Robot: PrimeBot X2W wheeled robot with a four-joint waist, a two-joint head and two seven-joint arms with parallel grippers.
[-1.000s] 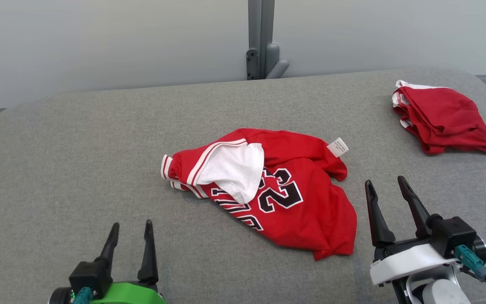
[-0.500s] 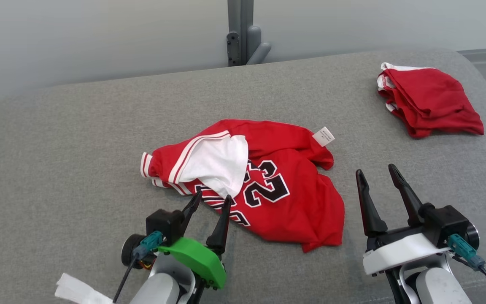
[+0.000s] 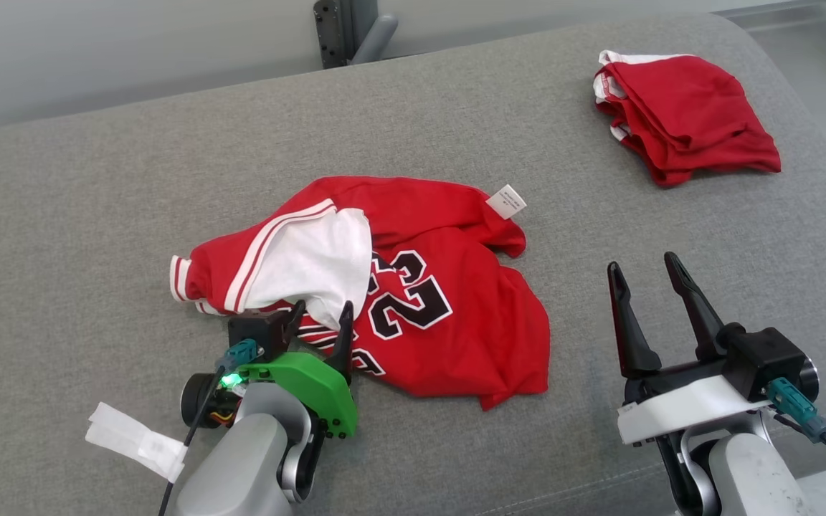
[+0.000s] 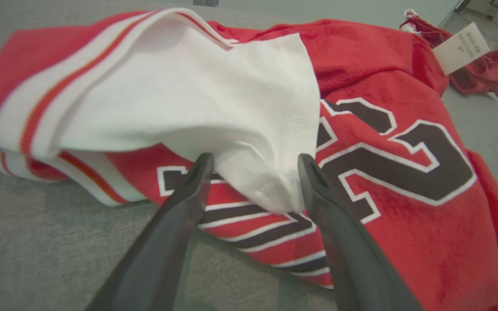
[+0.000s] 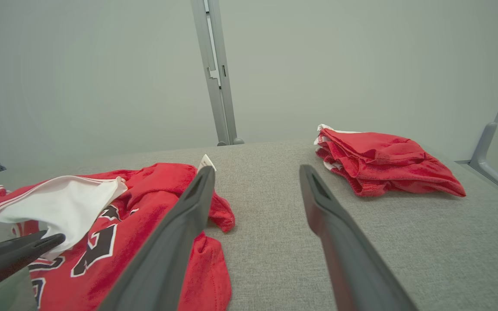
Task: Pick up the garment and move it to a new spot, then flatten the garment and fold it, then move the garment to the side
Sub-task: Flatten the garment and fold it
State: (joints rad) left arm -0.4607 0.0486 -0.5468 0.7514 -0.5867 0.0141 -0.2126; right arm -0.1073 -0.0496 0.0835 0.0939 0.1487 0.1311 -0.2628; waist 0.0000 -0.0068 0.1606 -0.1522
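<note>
1. Since a second ago the left gripper (image 3: 323, 308) has come forward from beside the robot to the near edge of the garment (image 3: 456, 337). The head camera has swung too, so the whole scene sits differently in frame. The right gripper (image 3: 642, 264) keeps its place.
2. On the grey padded surface (image 3: 97, 215), the garment lies crumpled directly ahead of the left gripper. Its long axis runs crosswise to the fingers: striped trim just left of them, red body stretching right toward the right gripper. The number 23 faces up, tilted, with a white tag (image 3: 506, 201) at the far edge.
3. The left gripper (image 4: 255, 160) is spread wide and straddles the tip of the white lining flap (image 4: 197, 99). The flap's point lies between the two fingers (whether either finger touches cloth I cannot tell), and nothing is pinched.
4. The right gripper (image 5: 256, 169) is also spread wide and holds nothing. It is over bare surface, with the garment (image 5: 154, 181) apart from it on its left.
5. Beyond the right gripper and to its right lies a second red garment (image 3: 685, 115), folded, well apart from both grippers.
</note>
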